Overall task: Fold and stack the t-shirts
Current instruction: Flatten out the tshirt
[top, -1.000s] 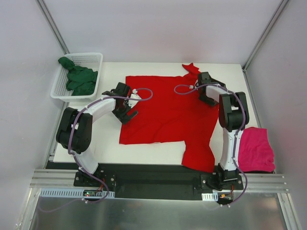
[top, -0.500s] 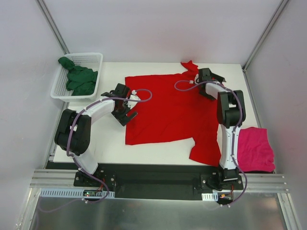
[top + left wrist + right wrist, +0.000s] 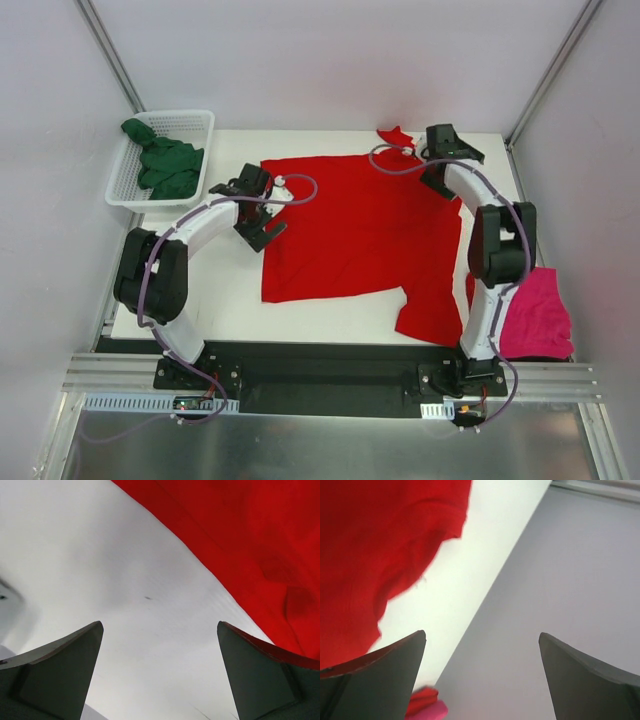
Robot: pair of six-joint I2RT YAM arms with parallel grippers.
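The red t-shirt (image 3: 360,225) lies spread flat on the white table (image 3: 230,300), one sleeve bunched at the far edge (image 3: 397,135) and a flap reaching the front edge. My left gripper (image 3: 262,228) hovers at its left edge, open, with only bare table between the fingers; red cloth (image 3: 250,540) lies just right of it. My right gripper (image 3: 436,183) is open and empty over the shirt's far right corner (image 3: 370,555). The magenta-pink t-shirt (image 3: 535,315) lies folded at the near right. The dark green t-shirt (image 3: 168,165) sits crumpled in the basket.
A white mesh basket (image 3: 195,115) stands at the far left, off the table corner. Grey walls (image 3: 570,555) close in the table on the left, back and right. The right arm stands between the red and pink shirts.
The red shirt has shifted slightly but still reaches the front edge. My right arm has stretched toward the far right corner. My left gripper has shifted slightly farther back.
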